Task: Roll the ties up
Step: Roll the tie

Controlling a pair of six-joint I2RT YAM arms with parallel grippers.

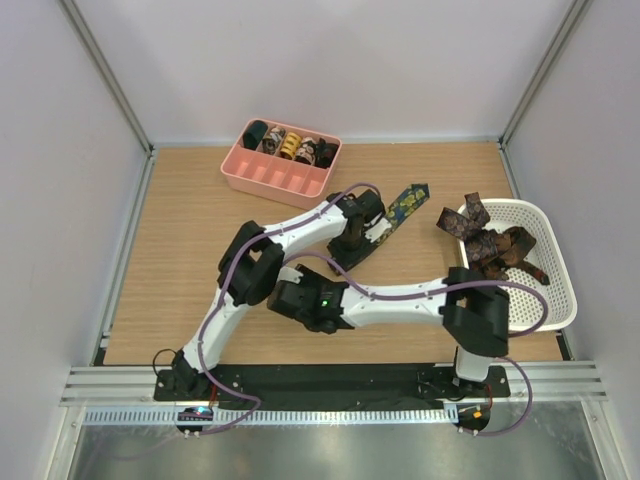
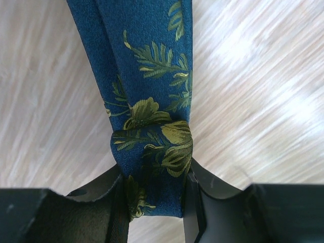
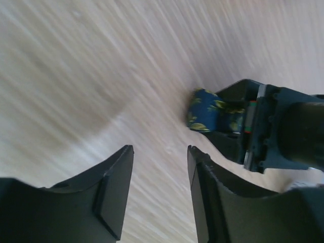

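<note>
I log left gripper (image 2: 154, 188) clamped on the navy tie (image 2: 147, 76), at its roll. Right gripper (image 3: 160, 174) parted, empty, near-left of it.

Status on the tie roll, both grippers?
Left gripper clamped on navy tie, at its rolled end. Right gripper open, empty, close by. Tail flat on table, nothing across it.

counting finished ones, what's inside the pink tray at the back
The pink tray holds about five rolled ties along its far row; the near slots look bare. Whatever lies beneath the rolls is covered.
</note>
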